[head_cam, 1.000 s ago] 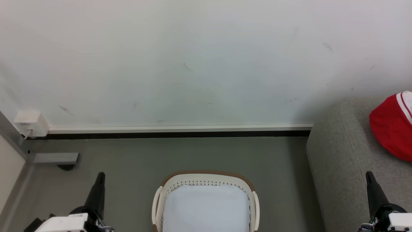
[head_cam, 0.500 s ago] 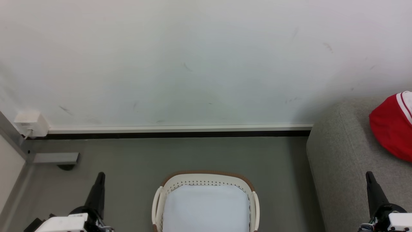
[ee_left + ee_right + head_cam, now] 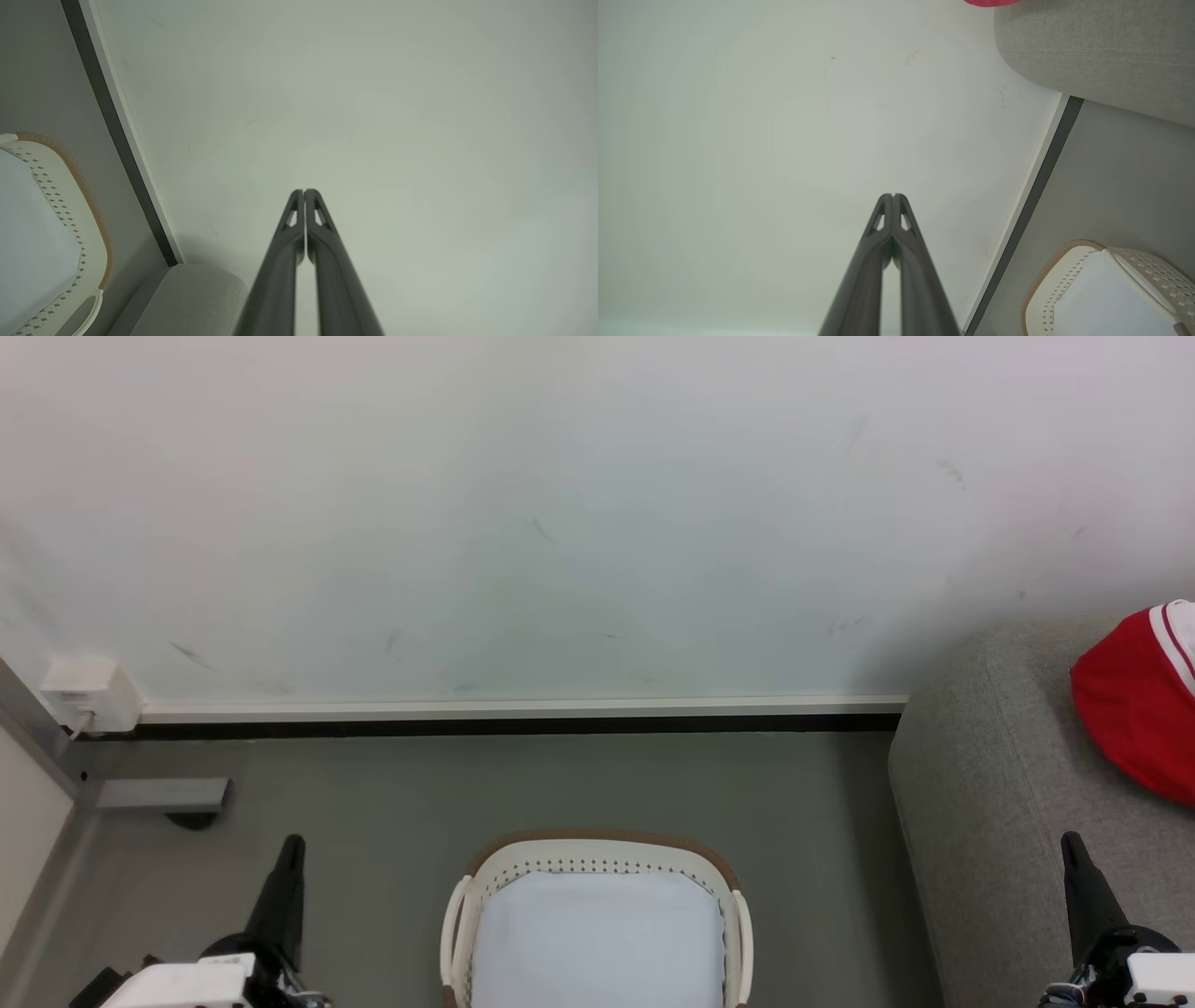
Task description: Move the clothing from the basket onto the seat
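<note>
With the left pincer point(image 3: 292, 843) and right pincer point(image 3: 1070, 840) both clenched empty and the red clothing point(image 3: 1134, 709) lying on the grey seat point(image 3: 990, 784) at right, any reach into the near basket point(image 3: 597, 845) risks snagging its pale liner point(image 3: 597, 933).

I read soft, even, bright light with no glare. Faint shadow lies on the wall point(image 3: 887, 658) beside the seat point(image 3: 980, 784). Head view is sharp; wrist views dim toward the corners.
</note>
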